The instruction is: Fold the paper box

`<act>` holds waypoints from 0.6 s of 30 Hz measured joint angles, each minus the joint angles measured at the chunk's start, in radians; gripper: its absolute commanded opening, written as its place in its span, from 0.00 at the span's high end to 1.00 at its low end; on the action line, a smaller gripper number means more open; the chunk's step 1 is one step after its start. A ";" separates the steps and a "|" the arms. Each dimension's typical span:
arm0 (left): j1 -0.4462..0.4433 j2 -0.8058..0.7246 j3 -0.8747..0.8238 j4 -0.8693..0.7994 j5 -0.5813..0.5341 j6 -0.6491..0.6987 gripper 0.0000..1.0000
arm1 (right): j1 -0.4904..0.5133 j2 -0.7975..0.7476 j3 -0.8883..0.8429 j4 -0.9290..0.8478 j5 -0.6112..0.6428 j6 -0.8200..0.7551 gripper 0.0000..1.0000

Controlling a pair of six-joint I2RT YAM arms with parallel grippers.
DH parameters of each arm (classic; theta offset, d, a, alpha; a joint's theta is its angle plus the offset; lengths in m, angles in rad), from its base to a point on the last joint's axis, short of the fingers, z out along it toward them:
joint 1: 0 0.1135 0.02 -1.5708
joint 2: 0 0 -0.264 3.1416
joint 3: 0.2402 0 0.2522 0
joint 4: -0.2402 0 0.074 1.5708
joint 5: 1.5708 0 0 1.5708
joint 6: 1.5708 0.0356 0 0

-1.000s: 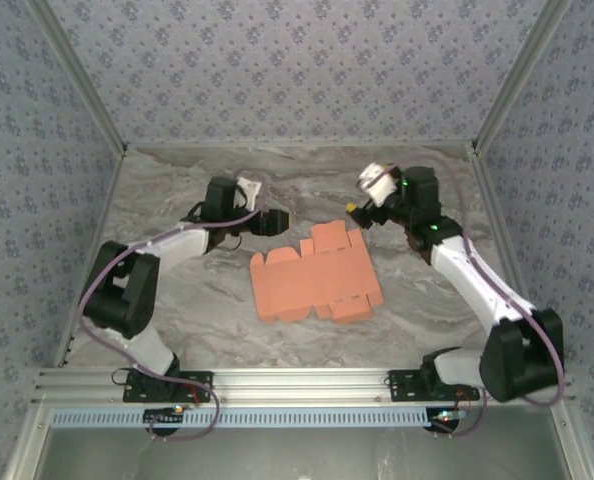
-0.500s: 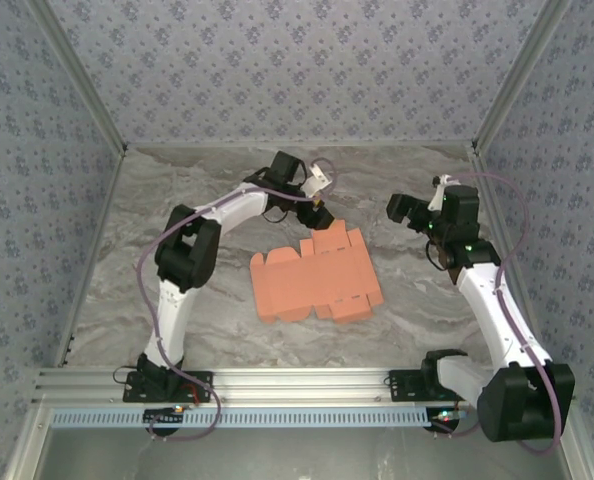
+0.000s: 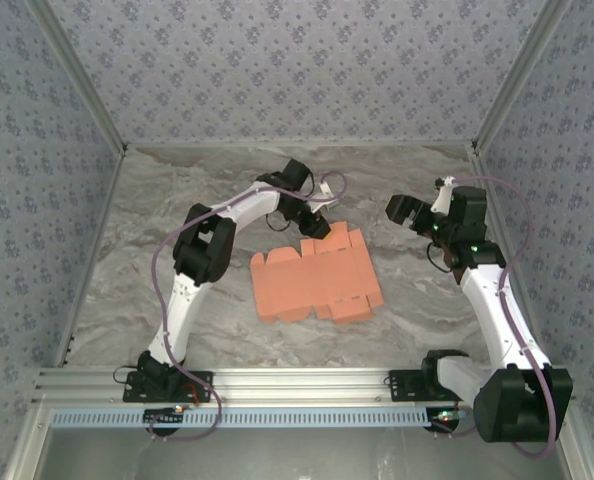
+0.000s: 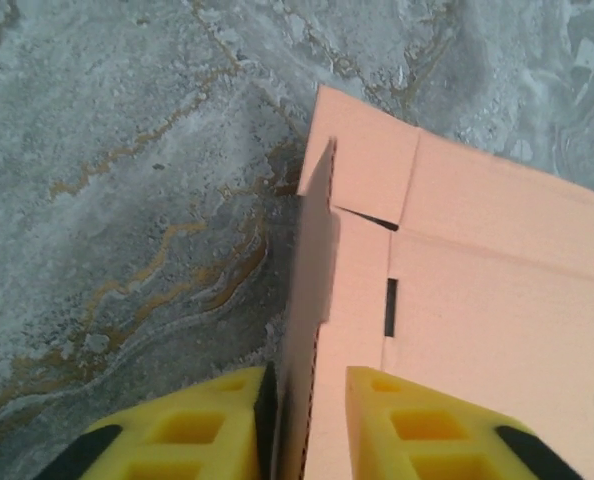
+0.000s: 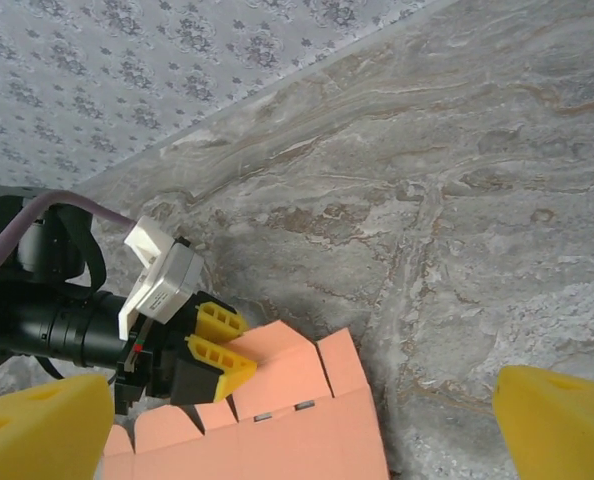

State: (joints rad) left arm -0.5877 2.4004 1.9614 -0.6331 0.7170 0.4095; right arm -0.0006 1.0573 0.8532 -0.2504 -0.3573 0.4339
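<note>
Paper box lies almost wholly flat mid-bench; my left hand pinches one raised flap at its 12 o'clock edge, my right hand gapes empty at 2 o'clock: folding barely begun.

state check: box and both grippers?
box: lying flat, unfolded, one far-edge flap raised.
left gripper: jaws narrow, astride that flap; firm grip unclear.
right gripper: open, empty, off the box to its right.
</note>
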 measured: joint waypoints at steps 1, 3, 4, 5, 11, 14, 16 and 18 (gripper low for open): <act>0.000 0.000 0.002 -0.001 0.001 0.002 0.96 | 0.000 0.000 0.000 0.000 -0.001 0.002 0.00; 0.000 -0.001 0.001 -0.003 0.000 0.006 1.00 | -0.001 0.003 0.000 -0.001 -0.004 0.006 0.00; 0.000 -0.003 -0.005 0.004 -0.003 0.003 1.00 | -0.003 0.007 0.000 -0.001 -0.011 0.008 0.00; 0.000 -0.010 -0.020 0.013 -0.008 0.001 1.00 | -0.004 0.013 0.000 -0.001 -0.025 0.008 0.00; 0.011 -0.150 -0.258 0.160 -0.045 -0.072 1.00 | -0.006 0.166 0.051 -0.051 -0.120 -0.057 0.02; 0.039 -0.260 -0.409 0.302 -0.065 -0.166 1.00 | 0.007 0.314 0.156 -0.114 -0.140 -0.175 0.04; 0.071 -0.337 -0.516 0.420 -0.075 -0.245 1.00 | 0.037 0.417 0.237 -0.149 -0.161 -0.288 0.05; 0.106 -0.399 -0.611 0.536 -0.076 -0.322 1.00 | 0.080 0.495 0.304 -0.193 -0.187 -0.417 0.07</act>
State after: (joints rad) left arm -0.4816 2.0014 1.3502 -0.0975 0.6415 0.0872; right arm 0.0792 1.5520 1.1572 -0.4438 -0.5446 0.0170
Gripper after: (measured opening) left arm 0.048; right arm 0.951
